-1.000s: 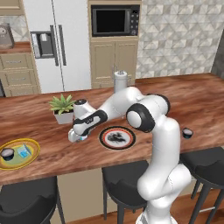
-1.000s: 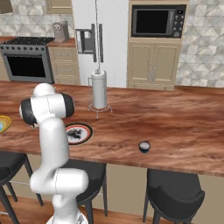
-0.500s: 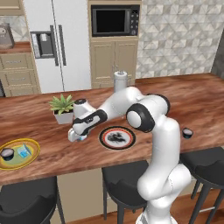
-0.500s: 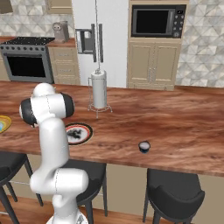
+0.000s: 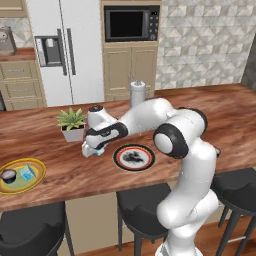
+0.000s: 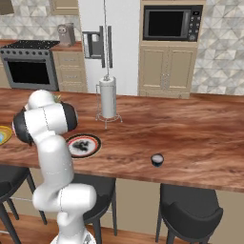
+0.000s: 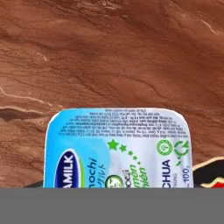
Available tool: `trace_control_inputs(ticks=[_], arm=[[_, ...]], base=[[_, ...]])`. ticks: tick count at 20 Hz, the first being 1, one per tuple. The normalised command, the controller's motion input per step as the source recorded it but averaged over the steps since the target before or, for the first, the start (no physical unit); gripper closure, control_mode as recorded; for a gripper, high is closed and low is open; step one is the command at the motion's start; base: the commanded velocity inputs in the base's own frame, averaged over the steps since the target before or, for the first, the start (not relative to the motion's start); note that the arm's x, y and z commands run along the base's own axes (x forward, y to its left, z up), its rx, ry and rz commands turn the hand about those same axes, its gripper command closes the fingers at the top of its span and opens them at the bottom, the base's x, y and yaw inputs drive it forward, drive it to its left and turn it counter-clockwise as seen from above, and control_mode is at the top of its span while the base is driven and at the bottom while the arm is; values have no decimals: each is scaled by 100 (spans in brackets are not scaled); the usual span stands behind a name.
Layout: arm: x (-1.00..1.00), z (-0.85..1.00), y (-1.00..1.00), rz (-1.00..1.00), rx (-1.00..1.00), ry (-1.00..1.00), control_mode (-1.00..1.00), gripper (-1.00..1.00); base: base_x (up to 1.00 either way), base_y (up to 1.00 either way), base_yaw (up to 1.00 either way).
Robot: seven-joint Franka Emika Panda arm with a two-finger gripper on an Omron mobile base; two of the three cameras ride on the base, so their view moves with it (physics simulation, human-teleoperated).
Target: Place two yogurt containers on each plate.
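My gripper [image 5: 93, 149] is just above the counter, just left of the white plate with the dark rim [image 5: 133, 157]. It sits over a light blue squarish yogurt container [image 5: 99, 152]. The printed lid of that container [image 7: 118, 148] lies close under the hand. The fingers hold it. The yellow-rimmed plate [image 5: 35, 181] at the far left holds a dark round yogurt container [image 5: 8, 175] and a light blue one [image 5: 26, 173]. Another dark round container [image 6: 157, 159] stands alone on the counter, right of the white plate [image 6: 83, 145].
A potted green plant [image 5: 72, 125] stands just behind the gripper. Behind the white plate is a paper towel holder [image 5: 137, 92]. Dark stools [image 5: 142, 200] line the counter's front edge. A fridge and cabinets stand beyond the counter.
Only the light blue container under the hand has moved. The arm has begun to lift the light blue container.
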Motion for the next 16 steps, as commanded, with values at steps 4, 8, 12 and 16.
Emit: trace_control_inputs(ticks=[4,8,12,16], arm=[[-70,50,-99,-9,3,0,-100,100],[-69,30,-96,-13,5,0,-100,100],[-27,-3,-51,-11,0,1,-100,100],[0,-17,0,-2,0,0,-100,100]], base=[[0,0,0],[0,0,0],[0,0,0],[0,0,0]])
